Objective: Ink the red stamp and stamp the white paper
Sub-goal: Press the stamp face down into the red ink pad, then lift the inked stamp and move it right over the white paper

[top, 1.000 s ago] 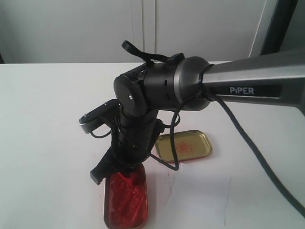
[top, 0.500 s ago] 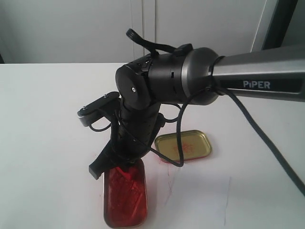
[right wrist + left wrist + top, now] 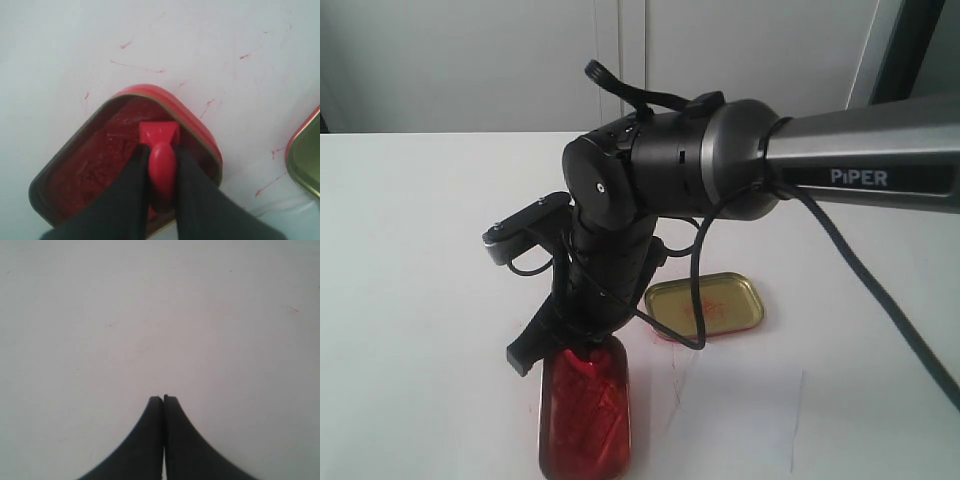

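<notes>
Where the red stamp [image 3: 160, 135] is sitting: on the pad inside the red ink tin [image 3: 90, 165], clear of its rim.
Right gripper [image 3: 161, 152]: pinching the stamp's handle.
White paper [image 3: 740, 410]: lying just beside the tin, well short of the table's [image 3: 420, 200] far edge.
Left gripper [image 3: 163, 399]: fingers pressing together over bare tabletop.

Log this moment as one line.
phase: inking | right gripper: shut on red stamp, base in ink tin | left gripper: shut, empty
</notes>
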Available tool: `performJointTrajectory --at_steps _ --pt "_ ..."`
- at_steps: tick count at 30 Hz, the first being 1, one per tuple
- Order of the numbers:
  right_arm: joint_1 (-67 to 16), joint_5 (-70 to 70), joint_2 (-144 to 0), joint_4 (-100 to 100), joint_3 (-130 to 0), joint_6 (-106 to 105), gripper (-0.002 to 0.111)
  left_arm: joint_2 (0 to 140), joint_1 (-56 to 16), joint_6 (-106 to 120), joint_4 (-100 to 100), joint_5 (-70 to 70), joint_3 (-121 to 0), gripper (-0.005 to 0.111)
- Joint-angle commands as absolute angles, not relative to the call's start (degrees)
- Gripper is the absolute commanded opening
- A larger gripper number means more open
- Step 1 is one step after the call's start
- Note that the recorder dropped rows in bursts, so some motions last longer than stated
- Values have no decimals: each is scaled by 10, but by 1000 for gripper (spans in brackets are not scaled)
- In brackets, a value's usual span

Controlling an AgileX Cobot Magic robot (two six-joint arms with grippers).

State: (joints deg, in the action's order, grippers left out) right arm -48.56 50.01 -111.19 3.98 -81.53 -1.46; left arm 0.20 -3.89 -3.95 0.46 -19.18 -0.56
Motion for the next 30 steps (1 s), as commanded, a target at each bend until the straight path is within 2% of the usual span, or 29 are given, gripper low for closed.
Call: performJointTrajectory --at_steps 1,30 --pt "-486 500 -1097 39 -813 -12 0 0 -39 -41 5 -201 0 0" --pt "-484 500 -1064 37 -809 -12 0 0 -39 -41 5 -201 0 0"
